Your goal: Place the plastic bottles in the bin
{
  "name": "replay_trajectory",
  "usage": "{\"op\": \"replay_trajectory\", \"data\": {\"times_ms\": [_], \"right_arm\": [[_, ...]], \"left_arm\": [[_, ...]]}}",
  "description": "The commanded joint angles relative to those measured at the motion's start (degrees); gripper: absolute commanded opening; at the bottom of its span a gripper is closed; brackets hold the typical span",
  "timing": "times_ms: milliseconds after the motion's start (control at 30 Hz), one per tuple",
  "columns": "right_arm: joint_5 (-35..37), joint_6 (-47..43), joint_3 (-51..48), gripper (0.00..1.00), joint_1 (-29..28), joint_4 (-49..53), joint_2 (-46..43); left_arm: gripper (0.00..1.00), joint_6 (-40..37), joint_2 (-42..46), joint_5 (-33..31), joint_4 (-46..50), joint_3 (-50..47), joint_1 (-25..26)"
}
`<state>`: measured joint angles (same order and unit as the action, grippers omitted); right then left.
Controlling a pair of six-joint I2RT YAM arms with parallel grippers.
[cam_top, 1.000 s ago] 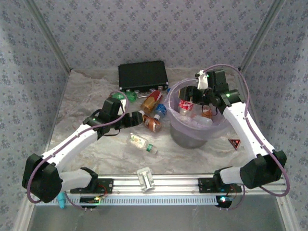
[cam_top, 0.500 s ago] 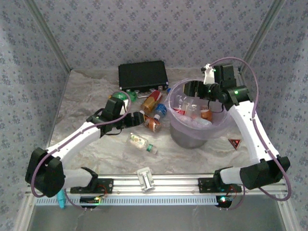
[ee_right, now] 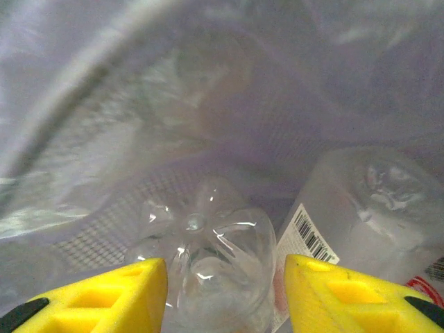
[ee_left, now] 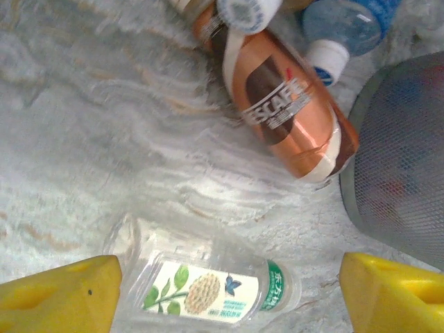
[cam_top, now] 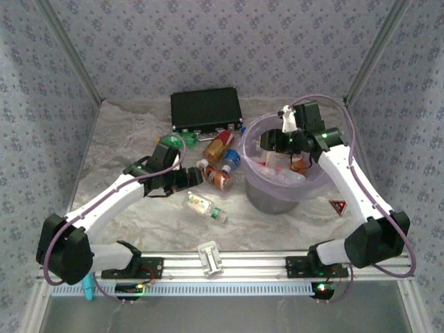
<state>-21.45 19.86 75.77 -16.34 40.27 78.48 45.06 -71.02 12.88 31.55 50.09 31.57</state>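
Observation:
Several plastic bottles lie left of the bin [cam_top: 272, 200]: a clear one with a green cap [cam_top: 206, 206], an amber one [cam_top: 220, 179], a blue one [cam_top: 231, 158] and a red-labelled one [cam_top: 216, 146]. My left gripper [cam_top: 191, 177] is open well above the table. In the left wrist view the clear bottle [ee_left: 208, 288] lies between its yellow fingertips [ee_left: 62, 295], and the amber bottle [ee_left: 288, 111] is beyond. My right gripper [cam_top: 274, 142] hangs over the bin. Its fingers [ee_right: 104, 298] stand apart around the base of a clear bottle [ee_right: 208, 257] inside the lavender liner [ee_right: 208, 90]; a grip is not evident.
A flat black case [cam_top: 206, 109] lies at the back, with a green bottle [cam_top: 173, 139] near its left corner. A white clip-like block [cam_top: 209, 257] sits on the front rail. A small red triangle [cam_top: 338, 206] lies right of the bin. The mesh wall [ee_left: 402, 173] is close on the left gripper's right.
The right gripper rose and shifted back over the bin, then came down toward it again with its fingers closer together. The left gripper slid slightly toward the clear bottle.

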Motion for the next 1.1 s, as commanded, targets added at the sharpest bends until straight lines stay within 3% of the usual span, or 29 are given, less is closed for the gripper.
{"op": "replay_trajectory", "data": {"times_ms": [0, 300, 533, 967, 1067], "right_arm": [[-0.61, 1.94, -2.05, 0.49, -0.28, -3.44, -0.11], [1.30, -0.77, 1.24, 0.52, 3.16, 1.16, -5.89], [1.31, -2.01, 1.08, 0.56, 7.10, 3.59, -10.77], [1.52, -3.34, 0.52, 0.58, 8.50, 4.96, -12.86], [1.59, -3.51, 0.57, 0.58, 8.99, 5.16, -13.16]], "left_arm": [[0.81, 7.23, 3.38, -0.80, 2.87, -3.25, 1.44], [0.86, 19.47, 6.09, -0.74, -0.76, -8.25, 5.50], [1.00, 33.11, 6.06, -2.01, -11.50, -14.74, 7.67], [1.00, 44.37, -2.37, -1.33, -24.55, -17.27, 7.72], [0.93, 44.97, -3.01, -2.15, -24.90, -17.89, 7.74]]}}
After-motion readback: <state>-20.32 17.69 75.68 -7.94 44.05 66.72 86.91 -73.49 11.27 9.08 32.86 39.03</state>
